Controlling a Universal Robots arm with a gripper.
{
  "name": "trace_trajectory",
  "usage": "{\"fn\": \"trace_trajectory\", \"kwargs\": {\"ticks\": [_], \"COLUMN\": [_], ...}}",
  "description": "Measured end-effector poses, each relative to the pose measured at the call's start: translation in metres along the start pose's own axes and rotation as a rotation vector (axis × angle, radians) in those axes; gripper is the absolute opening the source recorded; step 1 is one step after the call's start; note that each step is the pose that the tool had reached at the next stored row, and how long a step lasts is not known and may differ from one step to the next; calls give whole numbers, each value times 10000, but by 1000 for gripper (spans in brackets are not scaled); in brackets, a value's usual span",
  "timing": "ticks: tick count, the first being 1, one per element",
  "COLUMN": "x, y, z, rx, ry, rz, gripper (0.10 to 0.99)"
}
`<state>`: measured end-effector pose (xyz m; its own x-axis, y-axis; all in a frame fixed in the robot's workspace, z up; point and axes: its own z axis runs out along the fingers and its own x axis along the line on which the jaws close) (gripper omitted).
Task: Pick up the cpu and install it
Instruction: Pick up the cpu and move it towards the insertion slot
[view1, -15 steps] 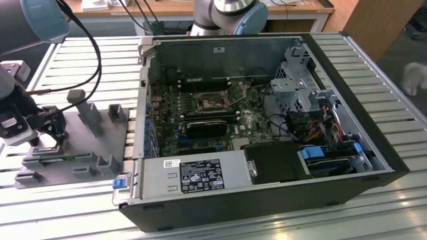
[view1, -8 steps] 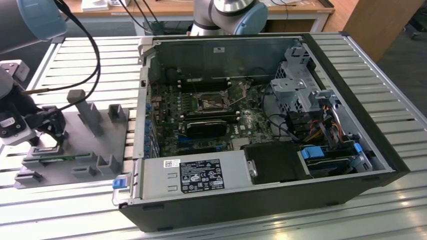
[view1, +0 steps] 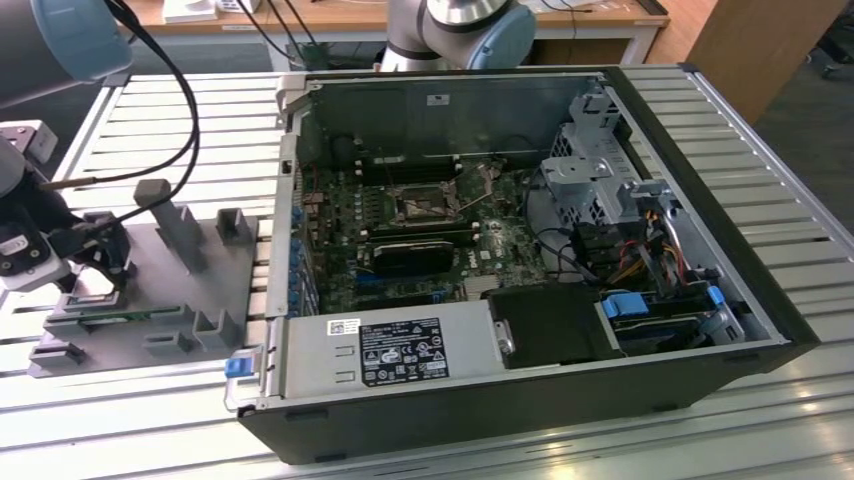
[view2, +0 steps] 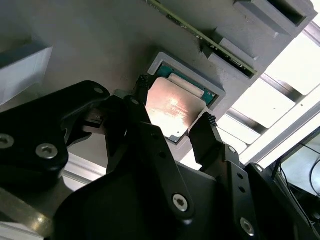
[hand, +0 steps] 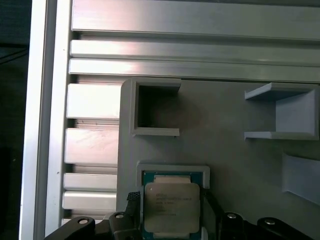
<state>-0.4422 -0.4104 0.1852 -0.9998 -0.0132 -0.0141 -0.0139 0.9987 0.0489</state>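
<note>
Slatted metal table (view1: 160, 430) below. Gripper (view2: 175, 102) low over grey tray (hand: 225, 125), jaws parted astride cpu (hand: 171, 207), not clamped; cpu seated in tray pocket. Farther, at tray's 3 o'clock, open computer case (view1: 534, 410) with black socket (view1: 424, 205) inside. Pick not done, install left.

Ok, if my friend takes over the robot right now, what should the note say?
Gripper: down at the grey tray, placed around the cpu. It doesn't have a grip on it.
Cpu: at its square pocket in the tray, on the exterior view's left, outside the open computer case.
Done: the gripper is lined up on the cpu.
Left: the cpu is not yet carried over or fitted into the socket on the board inside the case.
</note>
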Motion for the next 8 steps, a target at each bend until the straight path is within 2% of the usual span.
{"fn": "trace_trajectory", "kwargs": {"ticks": [4, 5, 8], "x": [1, 1, 0], "y": [0, 0, 0], "z": [5, 5, 6], "rx": [3, 3, -1], "ry": [5, 5, 0], "rz": [1, 1, 0], "gripper": [596, 537, 537]}}
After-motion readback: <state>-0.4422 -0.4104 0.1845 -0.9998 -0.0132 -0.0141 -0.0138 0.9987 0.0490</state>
